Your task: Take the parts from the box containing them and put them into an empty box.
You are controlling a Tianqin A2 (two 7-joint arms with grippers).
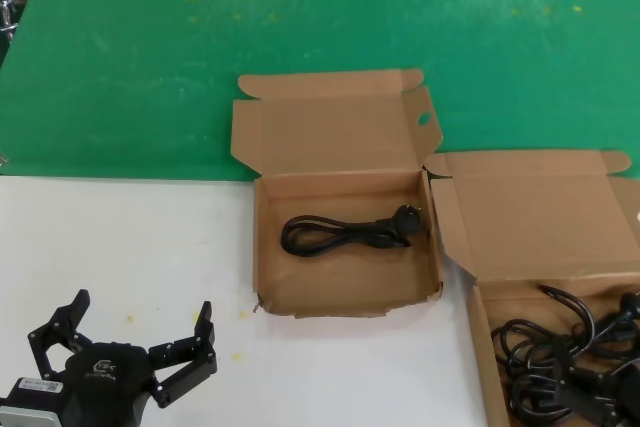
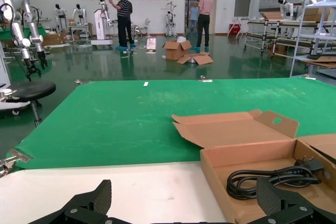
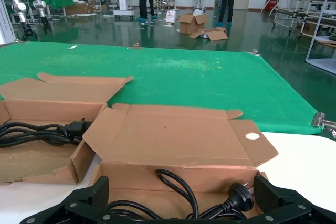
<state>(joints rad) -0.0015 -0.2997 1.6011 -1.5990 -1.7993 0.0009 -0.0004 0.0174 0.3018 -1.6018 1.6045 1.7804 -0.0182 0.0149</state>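
**Desk:** Start on the left. What do you have?

**Me:** My left gripper [image 1: 135, 342] sits low at the near left, over the white tabletop [image 1: 120, 247]. Its black fingers are spread wide and nothing is between them. In the left wrist view the two fingertips [image 2: 100, 198] stand far apart at the near edge, with bare table between.

**Desk:** And the middle?

**Me:** A box with an oval hole in its lid tab [image 1: 345, 292] lies open, straddling the line where the white top meets the green mat [image 1: 150, 67], lid folded back onto the mat. One power cord [image 1: 340, 231] lies coiled inside, toward the back wall, plug end nearest the right wall. The front left corner looks torn.

**Desk:** Further right?

**Me:** The right-hand box [image 1: 540, 212] sits just beside it, the lid corner touching or nearly touching the first box's right wall. It holds a tangle of black cords [image 1: 560, 362], several loops and plugs piled together.

**Desk:** The right gripper?

**Me:** It appears only partly in the head view. In the right wrist view I see the right gripper [image 3: 181, 205] hovering at that box's near edge, fingers set wide apart, one cord looping up between them but not held.
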